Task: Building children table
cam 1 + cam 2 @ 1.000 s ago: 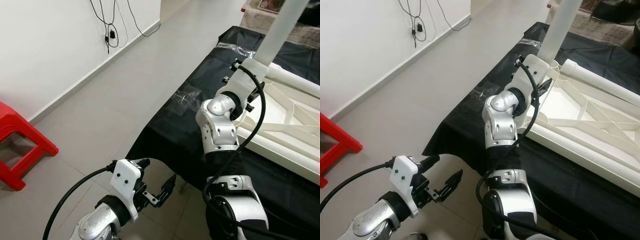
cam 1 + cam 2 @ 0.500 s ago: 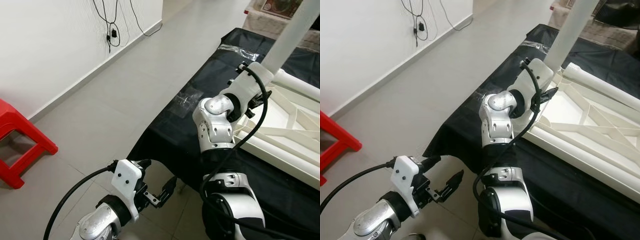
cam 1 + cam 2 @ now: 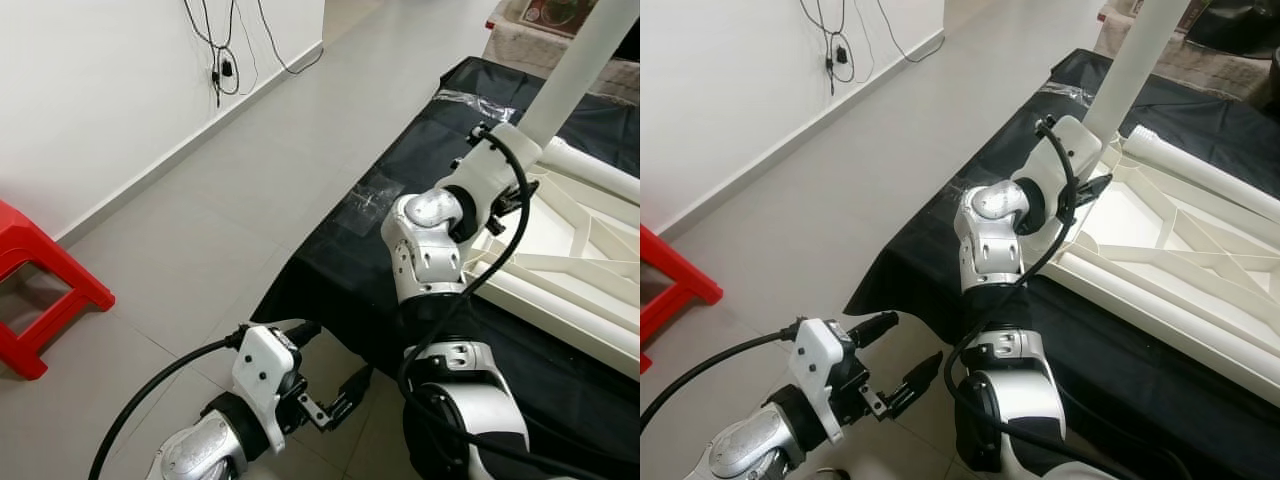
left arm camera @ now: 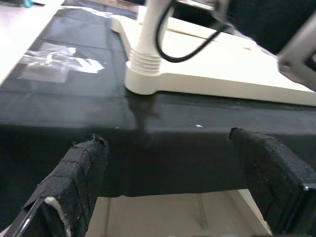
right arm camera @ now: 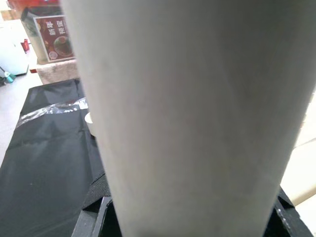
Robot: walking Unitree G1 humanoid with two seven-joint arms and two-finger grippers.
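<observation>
A white table top (image 3: pixel 585 250) lies upside down on a black cloth (image 3: pixel 340 270). A white tubular table leg (image 3: pixel 575 75) stands upright in the top's near-left corner socket (image 4: pixel 143 79). My right gripper (image 5: pixel 190 217) is shut on this leg just above the socket, its black fingers (image 5: pixel 94 207) on both sides of the tube. Most of that gripper is hidden behind its own wrist (image 3: pixel 490 175) in the eye views. My left gripper (image 3: pixel 335 360) is over the floor, about level with the table top, in front of the cloth's hanging edge. It is open and holds nothing, seen too in the left wrist view (image 4: pixel 173 177).
A red plastic stool (image 3: pixel 40 290) stands on the grey floor at the left. Cables (image 3: pixel 225 50) hang down the white wall. A clear plastic bag (image 3: pixel 375 195) lies on the cloth near its left edge. A printed box (image 5: pixel 54 44) stands beyond the cloth's far end.
My left gripper has shifted right and a little higher, closer to the cloth's hanging edge. The right wrist has turned slightly with the leg still held.
</observation>
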